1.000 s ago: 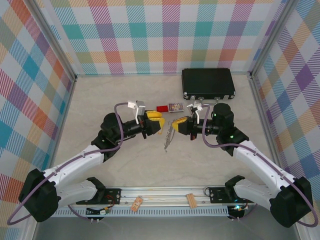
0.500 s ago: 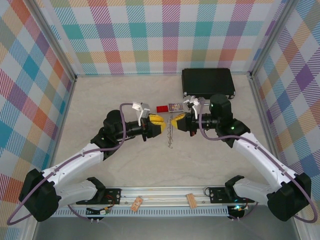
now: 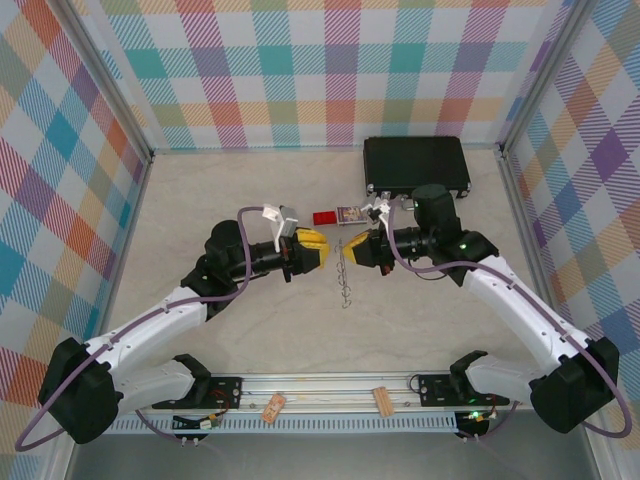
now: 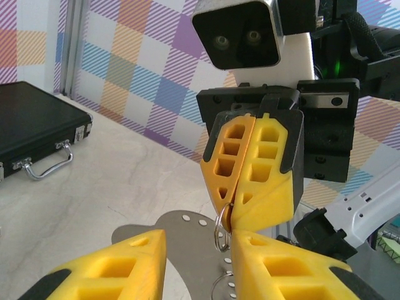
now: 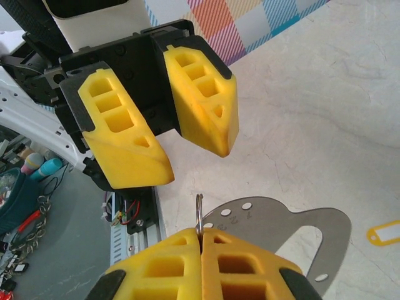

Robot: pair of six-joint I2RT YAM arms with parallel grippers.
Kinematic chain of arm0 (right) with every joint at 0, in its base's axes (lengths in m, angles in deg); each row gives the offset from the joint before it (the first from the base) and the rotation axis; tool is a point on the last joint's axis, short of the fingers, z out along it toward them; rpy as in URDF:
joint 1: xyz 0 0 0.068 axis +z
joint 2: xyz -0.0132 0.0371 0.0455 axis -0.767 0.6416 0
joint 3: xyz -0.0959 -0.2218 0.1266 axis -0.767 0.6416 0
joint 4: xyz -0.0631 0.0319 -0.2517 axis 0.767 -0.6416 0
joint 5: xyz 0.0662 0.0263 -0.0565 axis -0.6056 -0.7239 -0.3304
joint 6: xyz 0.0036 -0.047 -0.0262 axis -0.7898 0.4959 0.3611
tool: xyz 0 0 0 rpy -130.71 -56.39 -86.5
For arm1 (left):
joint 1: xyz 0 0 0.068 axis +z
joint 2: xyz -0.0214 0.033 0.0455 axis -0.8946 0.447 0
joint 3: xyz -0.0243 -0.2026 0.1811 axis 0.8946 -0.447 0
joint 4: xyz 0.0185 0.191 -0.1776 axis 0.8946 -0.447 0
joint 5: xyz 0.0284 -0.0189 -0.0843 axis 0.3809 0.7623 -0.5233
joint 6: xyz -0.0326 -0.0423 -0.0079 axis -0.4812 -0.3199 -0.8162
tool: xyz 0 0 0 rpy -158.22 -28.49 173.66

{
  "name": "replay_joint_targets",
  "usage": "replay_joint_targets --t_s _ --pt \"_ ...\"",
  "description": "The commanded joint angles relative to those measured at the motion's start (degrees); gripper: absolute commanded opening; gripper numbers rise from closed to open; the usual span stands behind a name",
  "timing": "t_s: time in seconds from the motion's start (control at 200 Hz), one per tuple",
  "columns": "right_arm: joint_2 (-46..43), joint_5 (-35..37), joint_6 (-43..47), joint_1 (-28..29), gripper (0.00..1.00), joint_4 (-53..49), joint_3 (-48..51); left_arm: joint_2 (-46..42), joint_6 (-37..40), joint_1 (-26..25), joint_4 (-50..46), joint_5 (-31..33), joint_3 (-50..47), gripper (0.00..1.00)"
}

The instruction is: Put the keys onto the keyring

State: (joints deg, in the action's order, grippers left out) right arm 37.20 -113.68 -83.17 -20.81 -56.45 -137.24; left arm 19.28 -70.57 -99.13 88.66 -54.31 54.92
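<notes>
Mid-table (image 3: 200,200), well in front of the black case (image 3: 416,167) at the far edge, the two arms meet tip to tip. The right hand (image 3: 349,247) is pinched tight on the keyring (image 3: 345,275), gripping it by a small ring (image 5: 199,209) at its top. The grey loop (image 4: 181,224) seems to hang below the fingers, long axis downward, edge-on from above. The left hand (image 3: 322,250) faces it just beside, with fingers (image 5: 134,147) partly open and empty. It is the free hand nearer the loop. A small yellow-rimmed piece, probably the key (image 5: 382,234), lies flat on the table apart from both hands. I cannot tell which hand is closer to it. The left hand probably has to fetch it while the right holds the keyring steady.
</notes>
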Motion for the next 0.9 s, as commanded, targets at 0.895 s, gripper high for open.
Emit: replay_joint_targets --t_s 0.895 --pt "-5.52 -1.75 -9.17 -0.01 0.0 20.61 8.37 3.2 -9.89 0.7 16.07 -5.02 -1.38 0.31"
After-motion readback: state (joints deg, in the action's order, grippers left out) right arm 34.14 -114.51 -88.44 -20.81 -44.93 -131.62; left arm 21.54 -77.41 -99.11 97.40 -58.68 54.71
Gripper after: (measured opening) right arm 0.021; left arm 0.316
